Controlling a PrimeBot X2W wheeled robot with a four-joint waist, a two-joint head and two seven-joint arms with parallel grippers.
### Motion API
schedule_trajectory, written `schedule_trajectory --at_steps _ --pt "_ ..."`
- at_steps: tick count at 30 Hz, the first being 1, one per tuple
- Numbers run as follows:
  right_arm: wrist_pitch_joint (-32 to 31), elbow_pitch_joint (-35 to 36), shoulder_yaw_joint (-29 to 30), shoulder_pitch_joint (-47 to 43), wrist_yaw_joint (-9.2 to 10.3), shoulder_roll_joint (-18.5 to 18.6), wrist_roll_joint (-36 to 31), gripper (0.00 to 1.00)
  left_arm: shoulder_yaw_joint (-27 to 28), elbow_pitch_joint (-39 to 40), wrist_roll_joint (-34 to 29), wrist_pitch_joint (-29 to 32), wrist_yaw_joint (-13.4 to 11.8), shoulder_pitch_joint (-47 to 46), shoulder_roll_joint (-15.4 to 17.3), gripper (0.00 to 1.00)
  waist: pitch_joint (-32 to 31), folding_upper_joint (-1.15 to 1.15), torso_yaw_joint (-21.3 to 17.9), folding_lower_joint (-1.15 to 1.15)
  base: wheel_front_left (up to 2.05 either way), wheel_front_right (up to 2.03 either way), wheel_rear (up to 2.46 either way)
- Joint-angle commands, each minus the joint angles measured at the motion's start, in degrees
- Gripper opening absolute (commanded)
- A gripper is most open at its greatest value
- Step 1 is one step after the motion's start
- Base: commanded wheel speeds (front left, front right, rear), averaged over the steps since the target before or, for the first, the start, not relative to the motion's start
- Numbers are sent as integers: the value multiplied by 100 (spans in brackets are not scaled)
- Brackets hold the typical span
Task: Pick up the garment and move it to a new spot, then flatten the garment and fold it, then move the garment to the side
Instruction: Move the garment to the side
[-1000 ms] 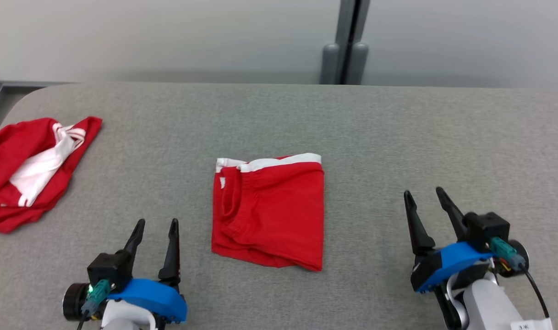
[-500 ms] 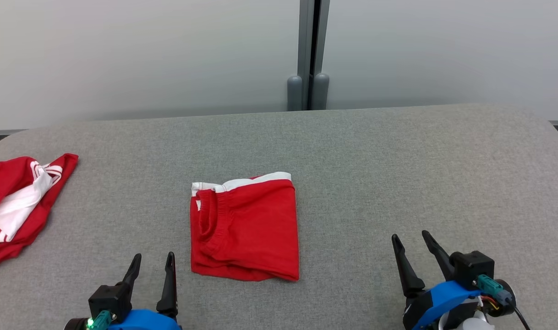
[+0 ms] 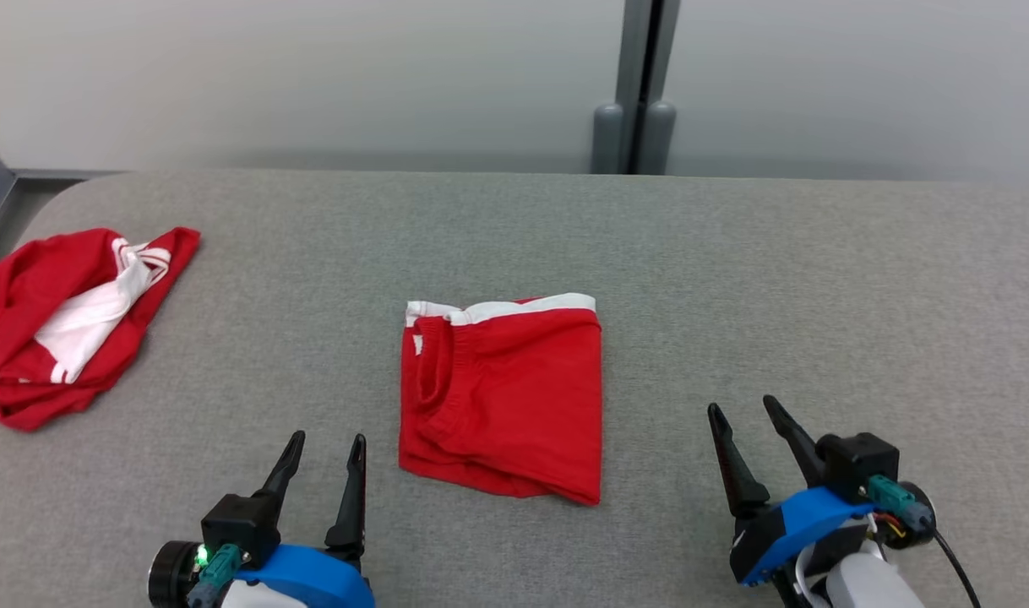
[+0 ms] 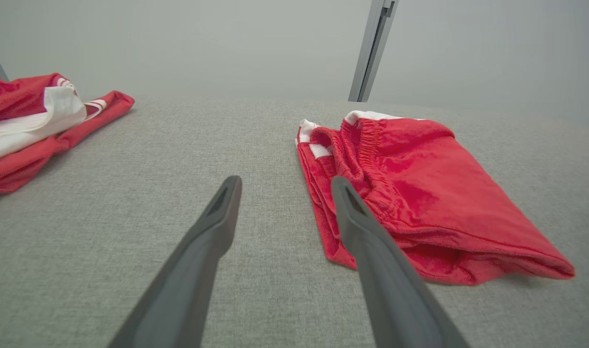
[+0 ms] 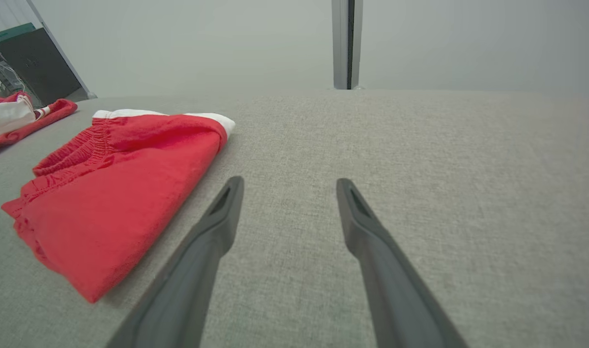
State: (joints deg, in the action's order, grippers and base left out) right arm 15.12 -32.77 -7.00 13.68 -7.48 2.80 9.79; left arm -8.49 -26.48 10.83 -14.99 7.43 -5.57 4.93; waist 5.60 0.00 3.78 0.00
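a: where's the garment (image 3: 502, 397) sitting?
b: middle of the grey surface (image 3: 734, 270), folded into a tidy red block with a white band along its far edge. to me the folding looks done and only the shift to the side is left

a: and the claws?
b: both low at the near edge, one on each side of the block. the left claw (image 3: 329, 437) has its two fingers spread apart with nothing between them. the right claw (image 3: 743, 404) is the same, spread wide and empty

a: which one's nearer?
b: the left, plainly. its inner finger is just beside the near left corner of the block. in the left wrist view the cloth lies ahead and to the right of the fingers, with the gathered waistband edge running away from them. the right claw is well apart from the right edge, with bare surface between

a: how does the block lie?
b: nearly square, a touch longer going away from the robot than across. the layered edges seem to face left, and the right side looks like a smooth closed fold

a: and that other heap (image 3: 67, 321)?
b: a crumpled red and white garment far off to the left, well apart from the folded one. i'd guess the slide wants to stay short of it
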Motion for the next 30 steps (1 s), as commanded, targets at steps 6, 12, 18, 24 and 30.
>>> schedule_trajectory --at_steps 6,12,18,24,30 --pt "3 -318 -117 691 -3 20 62 100 -445 51 286 -27 10 -282 173 100 491 0 861 0 0 0 0" --pt "3 -920 -138 1108 -3 25 246 100 -563 -25 443 -27 10 -363 272 100 645 0 1348 0 0 0 0" --pt "1 -1572 -308 1310 -3 26 581 30 -541 -21 525 -27 10 -398 316 100 725 0 1478 0 0 0 0" --pt "1 -1398 -301 1331 -2 35 708 0 -546 47 520 -27 10 -411 345 100 720 0 1214 0 0 0 0" --pt "3 -982 -473 1111 -2 29 818 0 -532 149 412 -27 10 -221 418 100 489 0 389 0 0 0 0"
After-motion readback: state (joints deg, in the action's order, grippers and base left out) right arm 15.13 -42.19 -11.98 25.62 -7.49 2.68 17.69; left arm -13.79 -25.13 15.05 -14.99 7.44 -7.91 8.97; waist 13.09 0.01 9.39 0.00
